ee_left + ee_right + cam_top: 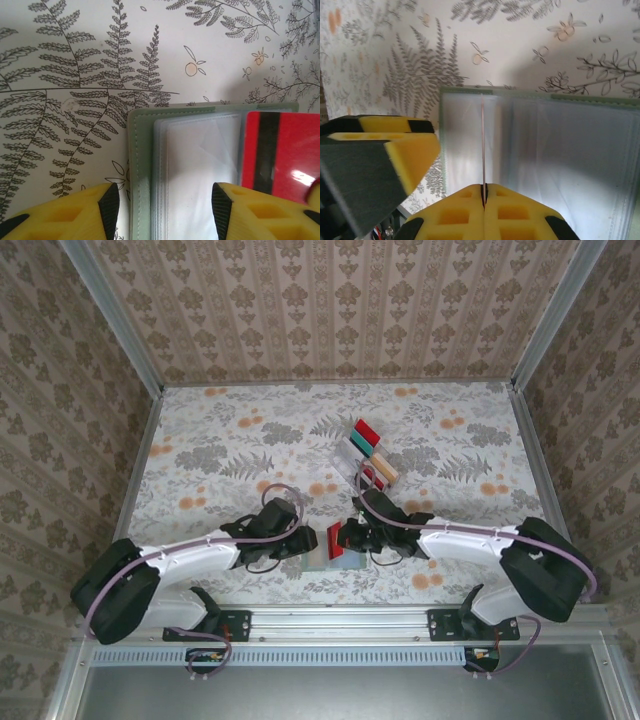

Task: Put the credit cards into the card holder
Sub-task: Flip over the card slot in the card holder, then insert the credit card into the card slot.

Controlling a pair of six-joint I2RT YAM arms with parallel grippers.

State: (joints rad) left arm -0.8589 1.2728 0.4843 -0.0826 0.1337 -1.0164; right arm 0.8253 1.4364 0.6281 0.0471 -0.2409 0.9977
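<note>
The card holder (145, 165) lies open near the table's front, grey-green with clear inner sleeves (560, 150), and is also seen from above (338, 558). My left gripper (165, 210) stands open over its left half: one fingertip (109, 207) is over the tablecloth and the other is on the sleeves. My right gripper (484, 192) is shut on a red credit card (483, 145), held on edge over the sleeves. The same card with its black stripe (280, 155) appears in the left wrist view and from above (335, 537). The two grippers (305, 540) (352, 537) face each other across the holder.
A clear slotted rack (352, 462) stands farther back at mid-table with red (366, 432), teal (360, 445) and beige (385, 468) cards in it. The floral tablecloth is walled on three sides. The left gripper's right finger (385, 150) sits close beside the held card.
</note>
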